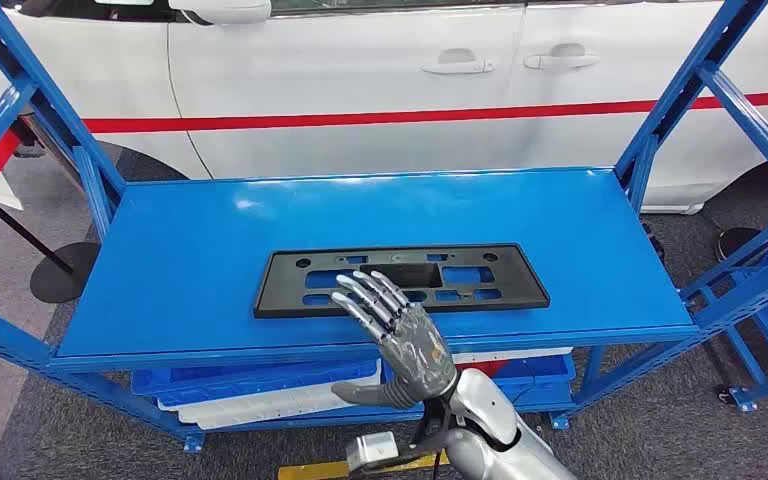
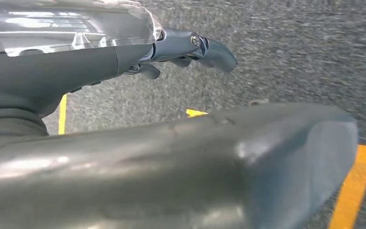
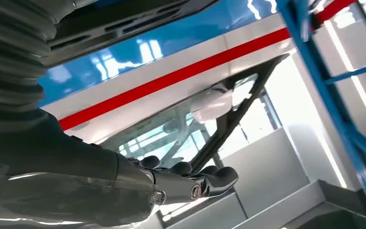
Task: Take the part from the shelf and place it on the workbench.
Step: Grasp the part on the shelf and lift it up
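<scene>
A long black plastic part (image 1: 295, 285) with several cut-outs lies flat on the blue shelf board (image 1: 190, 230), near its front edge. My right hand (image 1: 410, 345) reaches in from below with its fingers spread; the fingertips (image 1: 365, 290) lie over the part's front edge, and it holds nothing. In the right wrist view the part (image 3: 124, 19) sits just past the right hand (image 3: 124, 186), whose dark fingers are stretched out. My left hand (image 2: 171, 157) hangs over grey floor with its thumb and fingers apart and nothing in it.
Blue uprights (image 1: 50, 110) (image 1: 680, 100) frame the shelf on both sides. A white car with a red stripe (image 1: 360, 80) stands close behind. Blue and white bins (image 1: 250, 385) sit on the lower level. A black round stand base (image 1: 65, 270) is at the left, with yellow floor tape (image 2: 352, 186) below.
</scene>
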Robot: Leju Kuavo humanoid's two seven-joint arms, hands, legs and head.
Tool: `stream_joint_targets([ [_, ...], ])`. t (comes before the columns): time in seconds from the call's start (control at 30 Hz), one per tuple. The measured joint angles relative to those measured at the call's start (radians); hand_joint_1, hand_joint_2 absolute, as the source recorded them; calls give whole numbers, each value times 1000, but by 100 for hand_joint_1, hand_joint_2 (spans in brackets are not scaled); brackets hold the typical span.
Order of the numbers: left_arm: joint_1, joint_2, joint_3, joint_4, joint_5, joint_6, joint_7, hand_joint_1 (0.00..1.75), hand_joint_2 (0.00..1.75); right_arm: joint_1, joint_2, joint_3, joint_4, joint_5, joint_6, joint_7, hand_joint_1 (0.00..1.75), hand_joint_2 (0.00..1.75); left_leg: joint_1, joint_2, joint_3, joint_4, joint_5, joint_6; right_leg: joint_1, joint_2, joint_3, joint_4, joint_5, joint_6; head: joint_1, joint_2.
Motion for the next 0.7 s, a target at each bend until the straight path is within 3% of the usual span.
stream_joint_targets([
  [0.1,-1,-1,1,0,0,-6,-3,0,0,-46,16,14,71,81,-50,50,0,175,-4,-1,-1,3,-4,-11,6,1,26,-59,5,-7,0,0],
  [0.23,-3,0,1,0,0,-15,-4,0,0,-108,56,26,199,196,-84,119,0,175,1,-1,-6,18,-18,-36,7,2,31,-72,5,-29,0,0],
  [0.3,-4,-1,1,0,0,-17,-4,0,0,-132,82,28,245,240,-87,134,0,175,3,-1,-46,104,-65,-45,5,0,35,-77,6,-40,0,0],
  [0.37,-4,-2,1,0,0,-17,-4,0,0,-151,106,29,288,293,-88,153,0,175,4,-1,-113,236,-121,-52,7,-1,36,-76,4,-45,0,0],
  [0.43,-3,-2,2,0,-1,-16,-4,0,0,-166,131,30,332,339,-88,171,0,175,4,0,-151,299,-125,-55,9,0,38,-76,2,-47,0,0],
  [0.47,-3,-2,2,0,-1,-16,-4,0,0,-175,145,32,356,358,-88,179,0,175,4,0,-144,274,-99,-54,10,1,40,-76,0,-47,0,0],
  [0.57,-4,-2,2,0,-4,-16,-6,0,0,-212,185,37,422,397,-89,200,0,175,2,0,-53,66,5,-43,12,4,49,-72,-8,-38,0,0],
  [0.6,-5,-2,2,0,-4,-16,-7,0,0,-224,195,39,441,404,-89,203,0,175,0,-1,-34,25,17,-37,14,4,48,-71,-10,-34,0,0],
  [0.7,-8,-2,2,0,-7,-16,-8,0,0,-246,218,41,492,412,-89,204,0,175,-1,-3,-28,5,18,-20,16,4,47,-71,-12,-20,0,0],
])
